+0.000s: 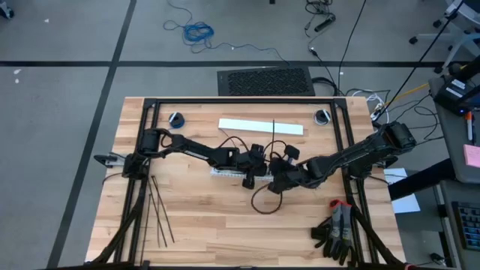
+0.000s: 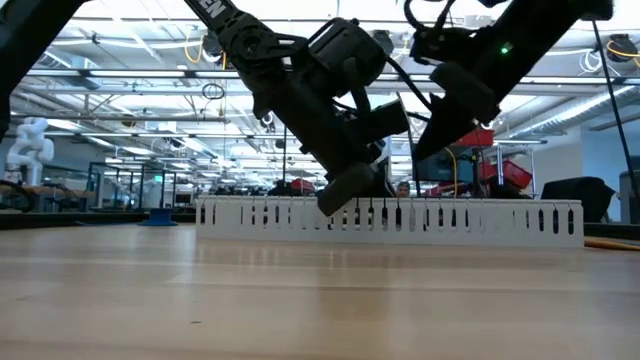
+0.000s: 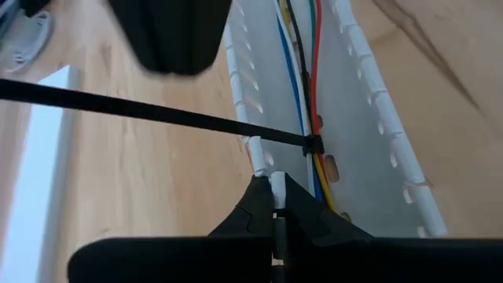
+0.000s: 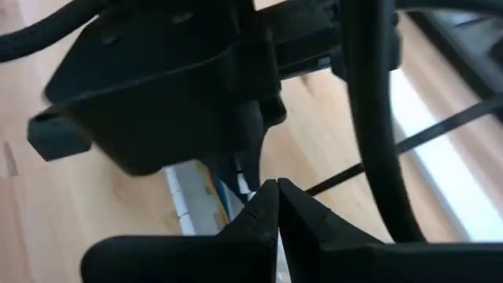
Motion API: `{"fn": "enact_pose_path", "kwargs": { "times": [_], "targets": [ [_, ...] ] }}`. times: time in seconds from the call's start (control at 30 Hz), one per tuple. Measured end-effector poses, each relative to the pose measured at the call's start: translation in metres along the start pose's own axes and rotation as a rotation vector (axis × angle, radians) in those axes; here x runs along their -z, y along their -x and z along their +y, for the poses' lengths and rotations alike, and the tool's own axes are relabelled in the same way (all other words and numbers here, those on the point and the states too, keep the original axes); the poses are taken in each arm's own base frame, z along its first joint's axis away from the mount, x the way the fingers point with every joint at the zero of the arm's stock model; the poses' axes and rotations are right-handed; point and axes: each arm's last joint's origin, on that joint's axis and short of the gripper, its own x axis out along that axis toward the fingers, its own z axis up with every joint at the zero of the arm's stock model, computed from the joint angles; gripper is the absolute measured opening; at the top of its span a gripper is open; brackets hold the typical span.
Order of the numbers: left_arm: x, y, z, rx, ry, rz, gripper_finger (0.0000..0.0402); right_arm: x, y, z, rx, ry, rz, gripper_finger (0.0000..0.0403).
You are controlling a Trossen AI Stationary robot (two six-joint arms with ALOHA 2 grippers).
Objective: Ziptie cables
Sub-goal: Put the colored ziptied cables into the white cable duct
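The cables (image 3: 302, 86) are thin blue, red, yellow, green and black wires lying along the floor of a white slotted duct (image 1: 225, 171). A black ziptie is looped round them, its head (image 3: 313, 145) on the wires and its long tail (image 3: 118, 108) running straight out over the duct wall toward the far edge (image 1: 274, 135). My left gripper (image 3: 275, 206) is shut at the duct's wall. My right gripper (image 4: 277, 189) is shut beside the tail (image 4: 409, 141), close in front of the left gripper. Spare zipties (image 1: 160, 210) lie on the table's left. My left gripper pinches one white tooth of the duct's side wall (image 3: 267, 169) between its two fingertips, just beside the ziptie's head. The duct lies flat on the table. My right gripper stands at the near end of the ziptie's tail, but I cannot tell whether it touches it.
A flat white lid strip (image 1: 260, 126) lies beyond the duct. A dark cord loop (image 1: 264, 201) lies toward the near edge, black gloves (image 1: 337, 232) at the near right corner. Two small round fittings (image 1: 176, 118) (image 1: 322, 116) sit near the far edge.
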Motion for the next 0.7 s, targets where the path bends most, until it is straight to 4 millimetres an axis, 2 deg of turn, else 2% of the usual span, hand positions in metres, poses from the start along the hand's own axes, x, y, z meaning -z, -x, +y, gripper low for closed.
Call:
{"fn": "enact_pose_path", "kwargs": {
  "times": [0.2,0.5,0.7],
  "targets": [
    [-0.001,-0.004,-0.009,-0.091,-0.093,0.054,0.0004,-0.002,-0.007,-0.008,-0.05,-0.034,0.055,0.0],
    [-0.009,-0.003,-0.025,-0.13,-0.176,0.059,0.0003,0.021,-0.033,-0.027,-0.067,-0.101,0.082,0.0],
    [-0.01,-0.002,-0.026,-0.142,-0.189,0.063,0.0003,0.026,-0.042,-0.032,-0.117,-0.123,0.043,0.0]
  ]
}}
